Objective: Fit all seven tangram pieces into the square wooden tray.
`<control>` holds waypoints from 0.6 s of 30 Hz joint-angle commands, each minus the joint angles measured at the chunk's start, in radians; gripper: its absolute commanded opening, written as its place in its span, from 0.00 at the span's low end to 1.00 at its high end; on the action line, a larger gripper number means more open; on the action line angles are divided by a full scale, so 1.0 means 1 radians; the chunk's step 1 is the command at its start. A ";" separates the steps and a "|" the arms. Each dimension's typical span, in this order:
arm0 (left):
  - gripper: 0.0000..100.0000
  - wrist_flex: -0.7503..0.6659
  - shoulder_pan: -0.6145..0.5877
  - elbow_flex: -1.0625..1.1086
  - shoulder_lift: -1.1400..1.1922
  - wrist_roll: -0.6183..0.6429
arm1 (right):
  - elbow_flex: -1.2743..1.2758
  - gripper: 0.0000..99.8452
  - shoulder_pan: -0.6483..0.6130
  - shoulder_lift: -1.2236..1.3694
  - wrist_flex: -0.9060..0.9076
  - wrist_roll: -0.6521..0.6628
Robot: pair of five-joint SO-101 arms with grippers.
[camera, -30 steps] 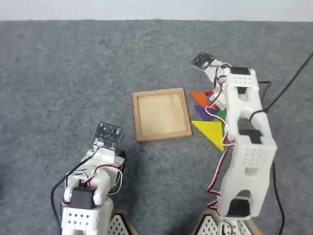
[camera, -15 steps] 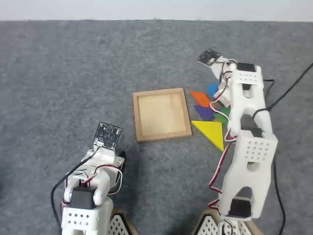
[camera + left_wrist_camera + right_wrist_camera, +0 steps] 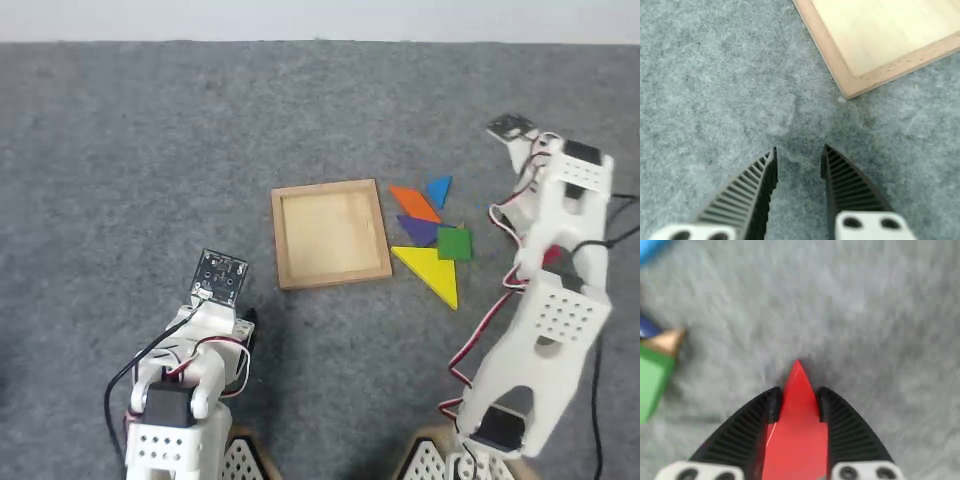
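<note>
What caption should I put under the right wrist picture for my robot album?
The right end effector grips a red tangram piece over the grey carpet, with the green piece nearby.

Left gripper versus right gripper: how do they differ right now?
The left gripper is open and empty; the right gripper is shut on the red piece. The left gripper sits near a corner of the tray; the right gripper is beyond the loose pieces, on the side away from the tray. Both hang over the grey carpet.
</note>
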 commanded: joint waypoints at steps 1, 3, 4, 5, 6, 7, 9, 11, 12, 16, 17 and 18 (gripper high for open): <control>0.14 0.003 -0.005 -0.010 -0.020 0.008 | 0.006 0.06 0.053 -0.084 0.091 -0.037; 0.14 0.003 -0.005 -0.010 -0.020 0.008 | 0.006 0.06 0.068 -0.160 0.114 -0.114; 0.14 0.003 -0.005 -0.010 -0.020 0.008 | 0.008 0.06 0.076 -0.206 0.117 -0.147; 0.14 0.003 -0.005 -0.010 -0.020 0.008 | 0.011 0.06 0.085 -0.252 0.124 -0.175; 0.14 0.003 -0.005 -0.010 -0.020 0.008 | 0.025 0.06 0.094 -0.303 0.131 -0.198; 0.14 0.003 -0.005 -0.010 -0.020 0.008 | 0.041 0.06 0.102 -0.352 0.140 -0.218; 0.14 0.003 -0.005 -0.010 -0.020 0.008 | 0.098 0.06 0.111 -0.443 0.139 -0.249; 0.14 0.003 -0.005 -0.010 -0.020 0.008 | 0.161 0.07 0.114 -0.512 0.137 -0.276; 0.14 0.003 -0.005 -0.010 -0.020 0.008 | 0.196 0.09 0.114 -0.542 0.137 -0.288; 0.14 0.003 -0.005 -0.010 -0.020 0.008 | 0.328 0.16 0.116 -0.633 0.082 -0.348; 0.14 0.003 -0.005 -0.010 -0.020 0.008 | 0.367 0.17 0.117 -0.654 0.051 -0.368; 0.14 0.003 -0.005 -0.010 -0.020 0.008 | 0.407 0.17 0.119 -0.679 0.022 -0.385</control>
